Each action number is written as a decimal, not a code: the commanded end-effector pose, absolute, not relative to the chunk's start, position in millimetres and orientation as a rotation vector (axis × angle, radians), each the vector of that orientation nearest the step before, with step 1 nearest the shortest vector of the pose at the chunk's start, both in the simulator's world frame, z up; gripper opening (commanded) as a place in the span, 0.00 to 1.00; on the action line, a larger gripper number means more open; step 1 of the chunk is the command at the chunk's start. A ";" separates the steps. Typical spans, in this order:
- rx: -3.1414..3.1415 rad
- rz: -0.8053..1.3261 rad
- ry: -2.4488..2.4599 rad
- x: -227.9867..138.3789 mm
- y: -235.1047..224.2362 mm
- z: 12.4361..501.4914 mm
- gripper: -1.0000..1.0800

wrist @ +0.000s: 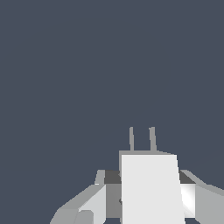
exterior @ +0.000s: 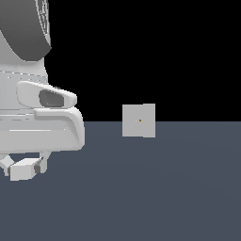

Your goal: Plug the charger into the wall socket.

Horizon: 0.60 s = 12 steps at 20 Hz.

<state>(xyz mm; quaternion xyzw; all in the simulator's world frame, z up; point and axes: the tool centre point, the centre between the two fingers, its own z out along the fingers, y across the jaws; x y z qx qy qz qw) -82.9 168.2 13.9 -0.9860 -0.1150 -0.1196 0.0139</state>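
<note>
The charger (exterior: pixel 22 170) is a small white block sitting between the two fingers of my gripper (exterior: pixel 24 165), low at the exterior view's left. In the wrist view the charger (wrist: pixel 151 188) fills the space between the fingers (wrist: pixel 94 203), and its two thin prongs (wrist: pixel 152 139) point away from the hand. My gripper (wrist: pixel 144 177) is shut on it. The wall socket (exterior: pixel 139 120) is a flat light-grey square plate with a tiny yellowish dot at its centre. It stands upright on the floor farther back, to the exterior view's right of the gripper and well apart from the charger.
The dark blue-grey floor (exterior: pixel 164 188) stretches between the gripper and the socket. The arm's bulky white body (exterior: pixel 37 117) fills the upper part of the exterior view's left side.
</note>
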 end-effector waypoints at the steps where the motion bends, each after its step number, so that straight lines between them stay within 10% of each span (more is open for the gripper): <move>1: -3.076 -0.375 -0.329 -77.6 160.8 17.5 0.00; 12: -3.119 -0.379 0.041 -25.2 63.0 61.1 0.00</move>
